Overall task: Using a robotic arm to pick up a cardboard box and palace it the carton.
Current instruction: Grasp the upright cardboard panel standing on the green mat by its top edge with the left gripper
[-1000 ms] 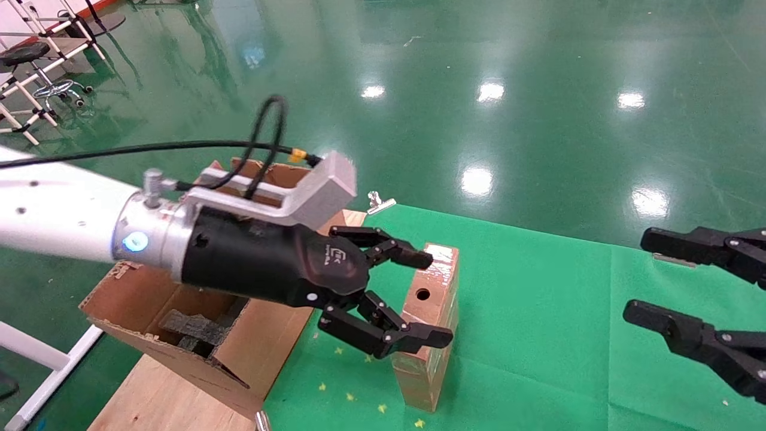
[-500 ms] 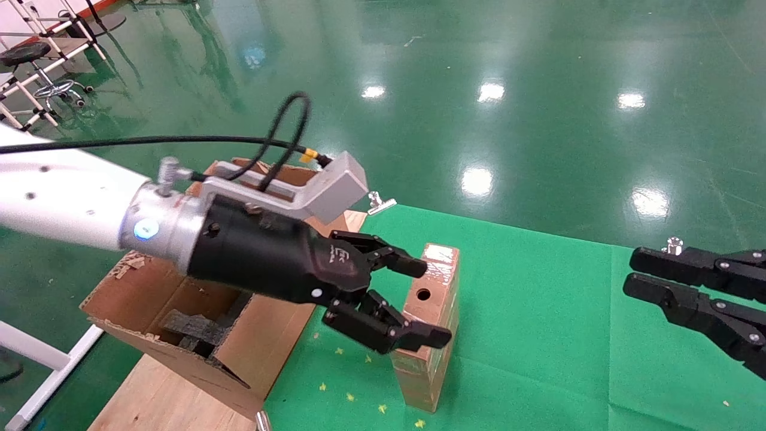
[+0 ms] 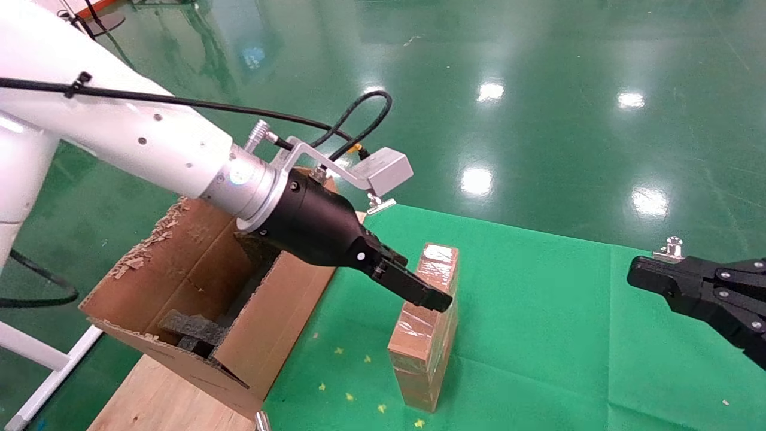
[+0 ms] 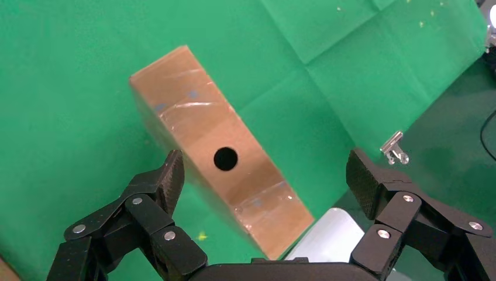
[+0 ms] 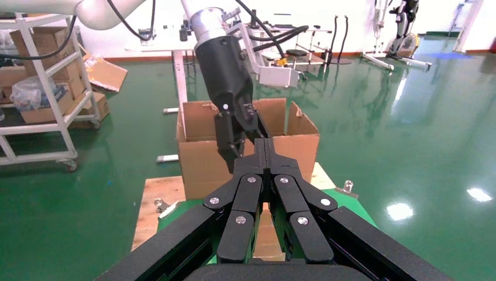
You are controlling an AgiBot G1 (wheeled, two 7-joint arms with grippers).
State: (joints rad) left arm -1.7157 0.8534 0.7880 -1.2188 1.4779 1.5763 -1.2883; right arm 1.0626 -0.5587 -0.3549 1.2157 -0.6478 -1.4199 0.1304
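The cardboard box (image 3: 423, 344), brown and wrapped in clear tape, stands on its narrow edge on the green cloth. My left gripper (image 3: 428, 297), on the white robotic arm (image 3: 131, 137), hangs just above the box's top face. In the left wrist view this gripper (image 4: 266, 175) is open. Its fingers (image 4: 168, 178) stand either side of the box's narrow face (image 4: 234, 175), which has a round hole. The carton (image 3: 197, 281) with torn edges and black foam inserts (image 3: 191, 329) stands left of the box. My right gripper (image 3: 646, 278) is shut and empty at the right (image 5: 266, 146).
A green cloth (image 3: 538, 335) covers the table. A wooden board (image 3: 155, 395) lies under the carton. A metal clamp (image 3: 379, 203) holds the cloth's far edge, and another (image 3: 673, 246) sits by my right gripper. Shelves and frames stand beyond the carton (image 5: 199, 158).
My left arm has lowered and its wrist has turned, so the open fingers now straddle the box from above. My right gripper has shut and stayed in place.
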